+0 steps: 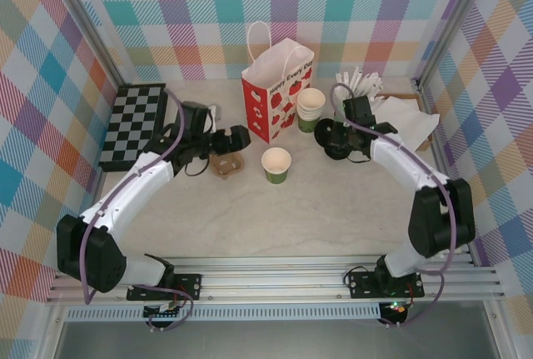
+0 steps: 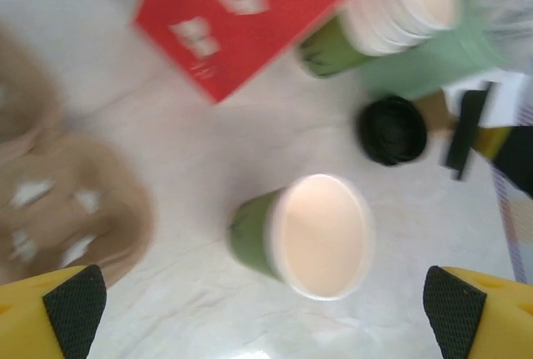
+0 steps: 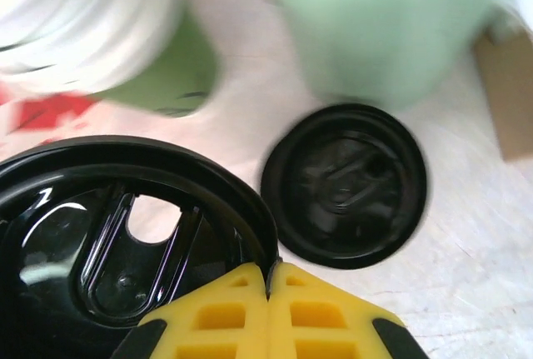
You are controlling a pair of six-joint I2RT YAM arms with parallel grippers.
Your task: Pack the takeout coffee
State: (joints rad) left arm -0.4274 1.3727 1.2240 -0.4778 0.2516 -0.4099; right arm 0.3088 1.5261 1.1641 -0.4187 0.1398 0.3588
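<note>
The small green paper cup point(image 1: 276, 165), lidless and upright, stands on the counter point(image 1: 275, 217) just in front of the red-and-white paper bag point(image 1: 275, 92). To the bag's right, the right hand point(image 3: 268, 296) is pinched shut on the rim of a round black plastic lid point(image 3: 108, 242). A second black lid point(image 3: 344, 184) lies flat beside it. Left of the bag, the left hand point(image 2: 265, 313) gapes wide, holding nothing.

Left jaws wide apart, right jaws closed
</note>
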